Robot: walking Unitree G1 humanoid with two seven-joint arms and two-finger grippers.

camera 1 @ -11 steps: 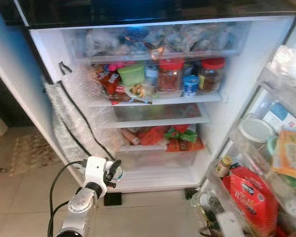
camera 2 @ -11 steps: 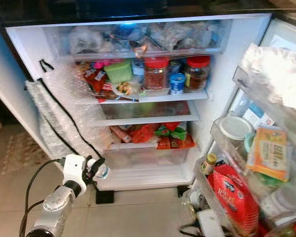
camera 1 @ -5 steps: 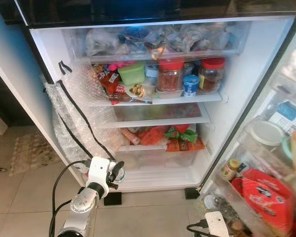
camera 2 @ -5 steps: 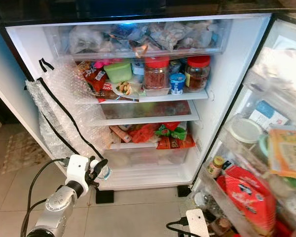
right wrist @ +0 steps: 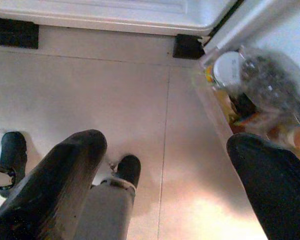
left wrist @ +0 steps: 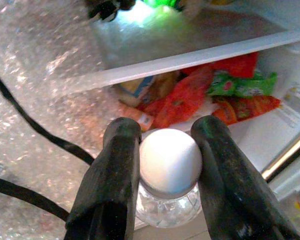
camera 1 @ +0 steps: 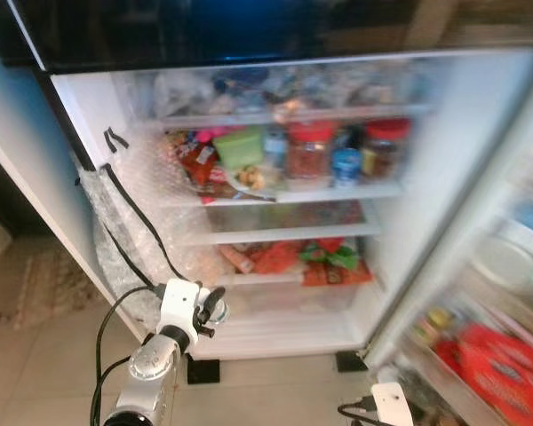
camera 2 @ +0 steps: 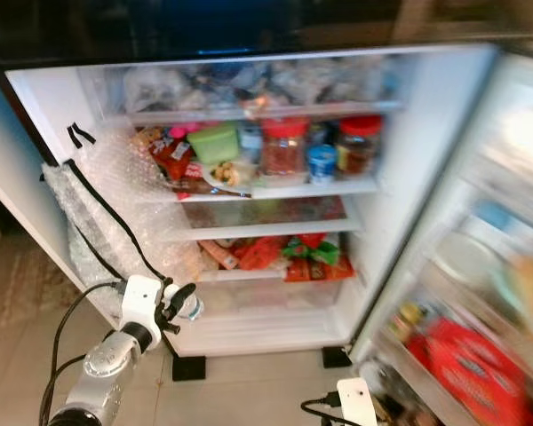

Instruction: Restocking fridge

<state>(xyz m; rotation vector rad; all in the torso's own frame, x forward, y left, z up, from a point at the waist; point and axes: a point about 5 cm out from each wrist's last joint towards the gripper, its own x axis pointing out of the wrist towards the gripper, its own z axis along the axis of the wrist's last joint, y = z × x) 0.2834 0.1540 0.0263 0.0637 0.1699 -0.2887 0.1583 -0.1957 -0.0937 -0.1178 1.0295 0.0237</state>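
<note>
An open fridge (camera 1: 444, 177) with crowded shelves. The left gripper (left wrist: 165, 165) clamps a small bottle (left wrist: 169, 172) low before it; the right gripper (right wrist: 165, 165) hangs spread, empty. The door, probably swinging, could knock the bottle.

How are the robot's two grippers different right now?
The left gripper is shut on a small clear bottle with a white cap, while the right gripper is open and holds nothing. The left gripper points into the fridge at the red and green packets; the right gripper points down at the tiled floor beside the fridge door. Both have two long black fingers.
</note>
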